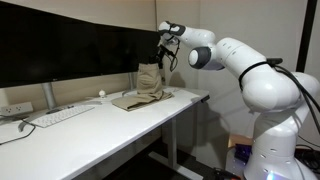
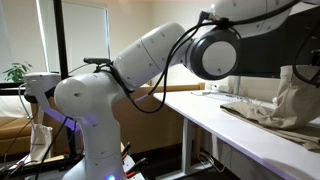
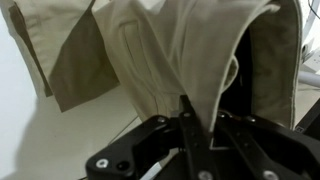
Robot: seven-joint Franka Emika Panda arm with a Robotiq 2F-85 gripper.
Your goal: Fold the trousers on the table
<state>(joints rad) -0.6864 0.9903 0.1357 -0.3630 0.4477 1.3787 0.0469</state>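
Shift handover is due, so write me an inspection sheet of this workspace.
Surface: white desk, level.
Job's things: beige trousers, one part lifted, the rest lying on the desk.
Clutter: keyboard, power strip, small white ball.
Grippers: pincer shut on the trousers' cloth.
Cables: black cables loop along the arm.
Surroundings: dark monitors, potted plant, window.

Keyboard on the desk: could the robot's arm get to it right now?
Probably not as things stand: the gripper is shut on the lifted trousers, and the keyboard lies farther along the desk.
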